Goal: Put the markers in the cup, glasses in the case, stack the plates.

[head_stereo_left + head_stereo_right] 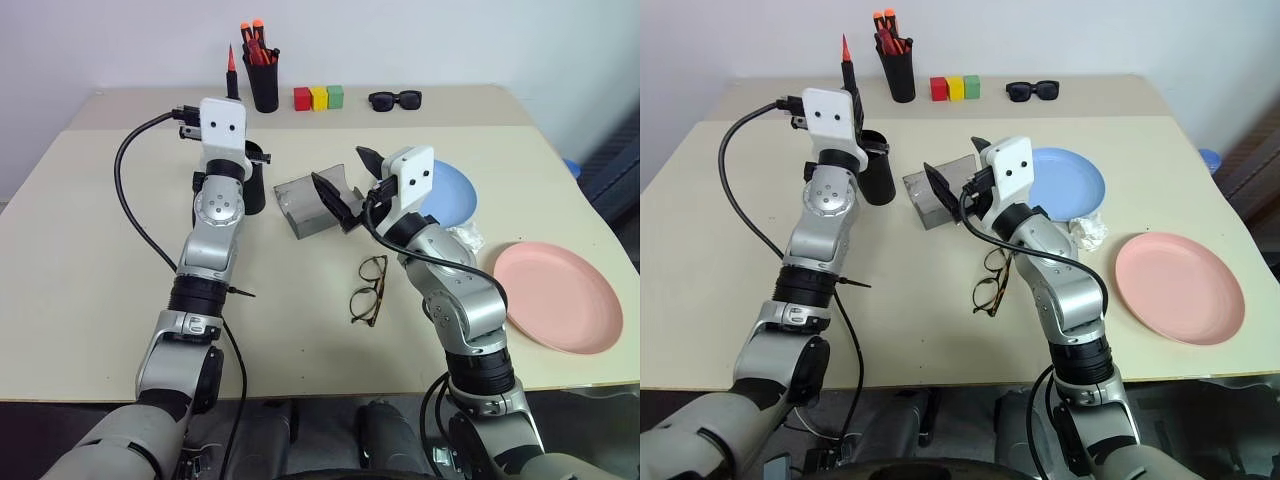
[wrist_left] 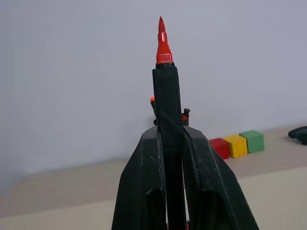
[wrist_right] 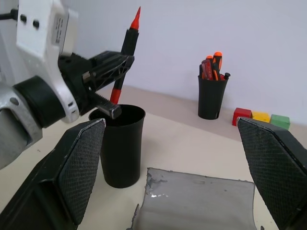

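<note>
**Marker held upright over the black cup, wire glasses lying on the counter**

The counter (image 1: 90, 300) is a broad, pale beige top with a seam running across it near the far end, standing against a plain off-white wall. No brand, label or legible writing can be made out on anything.

The left claw (image 3: 112, 72) is clamped on the marker (image 3: 127, 48), which stands nearly upright with its red tip up and its lower end just above the mouth of the cup (image 3: 120, 148). The cup stands on the counter just beside the grey case (image 1: 310, 205), which lies open. The right claw (image 1: 345, 175) has its jaws spread wide and holds nothing; it hangs above the case.

The glasses (image 1: 368, 290) lie on the counter nearer the robot than the case, beside the right forearm. The light blue plate (image 1: 1080, 185) lies to the right of the case, and the salmon pink plate (image 1: 558, 296) lies apart from it, further right and nearer the front edge. A crumpled white scrap (image 1: 1088, 232) lies between them.

Along the far edge stand a black pen pot (image 1: 262, 75) with orange-topped markers, three small blocks (image 1: 319, 97) in red, yellow and green, and black sunglasses (image 1: 395, 99).
</note>
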